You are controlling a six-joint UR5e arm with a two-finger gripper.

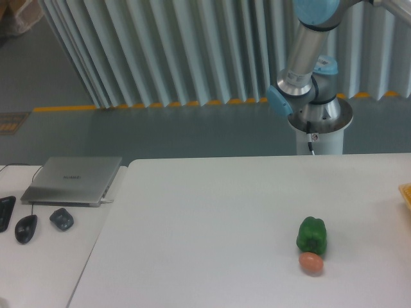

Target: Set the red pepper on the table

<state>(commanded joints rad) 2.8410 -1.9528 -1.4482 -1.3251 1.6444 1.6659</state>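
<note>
The red pepper is out of view. The gripper is out of view too; only the arm's base and lower links (307, 70) show at the back right, rising out of the top of the frame. The white table (212, 224) fills the lower middle and right. On it a green bell pepper (312, 235) lies at the right, with a small orange-brown egg-shaped object (311, 263) touching its near side.
A yellow object (406, 192) shows at the table's right edge. An adjoining white desk at the left bears a grey laptop (74, 179), a black mouse (26, 228), a dark grey object (61, 219) and a keyboard corner (5, 212). Pleated curtains hang behind.
</note>
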